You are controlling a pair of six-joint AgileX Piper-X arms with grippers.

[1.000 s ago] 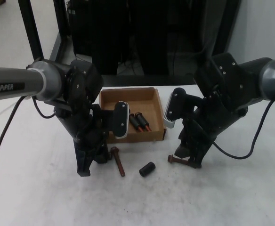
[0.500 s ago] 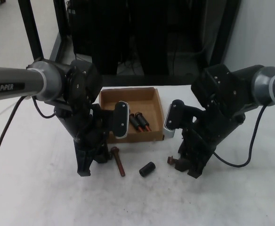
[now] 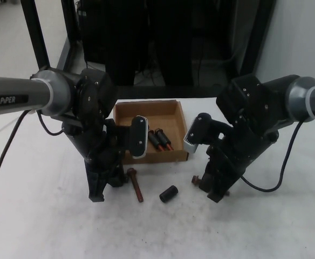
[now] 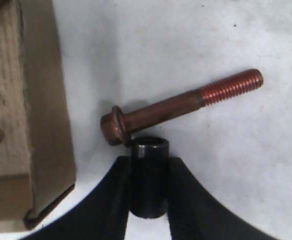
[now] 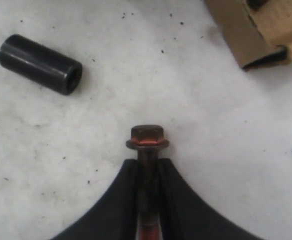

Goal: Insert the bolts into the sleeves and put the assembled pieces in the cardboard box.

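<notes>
- Your left jaws were clamped on a black sleeve (image 4: 149, 175), its open end just beside the head of a loose bolt (image 4: 181, 106) lying on the table (image 4: 226, 175).
- Your right jaws were clamped on a second bolt (image 5: 147, 137) by its shank, head sticking out forward, with a loose sleeve (image 5: 40, 64) near it to the left.
- With the head leading, you risked offering the wrong end to a sleeve.
- A tilted thread could have jammed at the bore.
- The held sleeve could have knocked the loose bolt rolling toward the cardboard box (image 3: 146, 113), where assembled pieces (image 3: 160, 139) lay.
</notes>
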